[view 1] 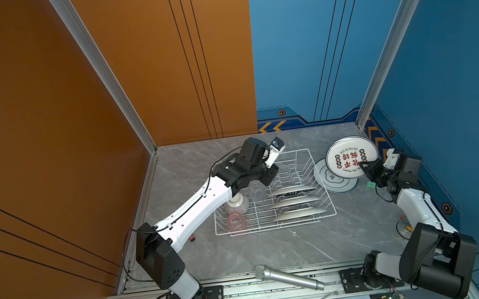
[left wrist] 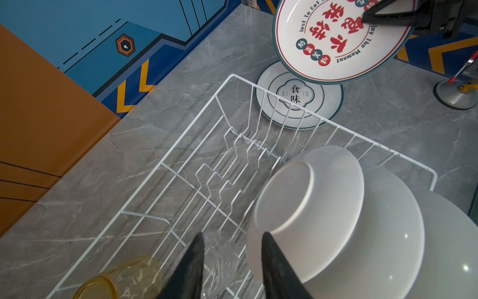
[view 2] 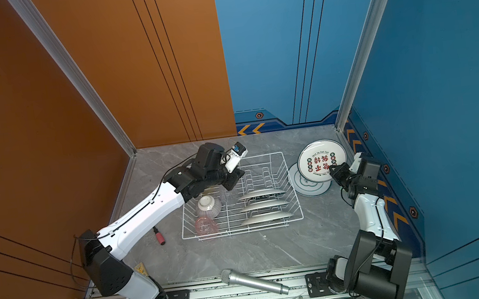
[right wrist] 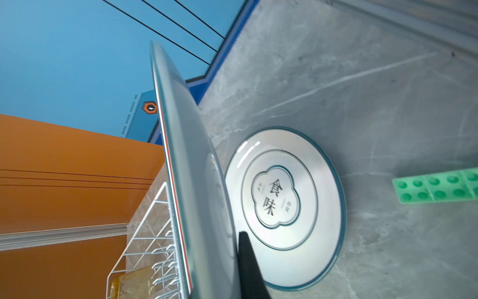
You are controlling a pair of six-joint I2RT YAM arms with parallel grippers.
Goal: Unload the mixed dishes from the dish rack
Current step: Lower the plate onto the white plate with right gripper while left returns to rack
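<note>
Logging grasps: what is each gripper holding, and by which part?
Right gripper grips the red-lettered plate by its rim; left gripper, open, holds nothing.

The surface (view 1: 275, 245) looks like grey veined stone, smooth, with a soft sheen. The dish rack (view 1: 288, 169) is thin white-coated wire. The red-lettered plate (left wrist: 333, 41) has a glossy glaze, and the racked plates (left wrist: 310, 214) show satin white undersides. The yellow tumbler (left wrist: 121, 279) looks like translucent plastic. The microphone (view 1: 288, 277) is silvery metal.
</note>
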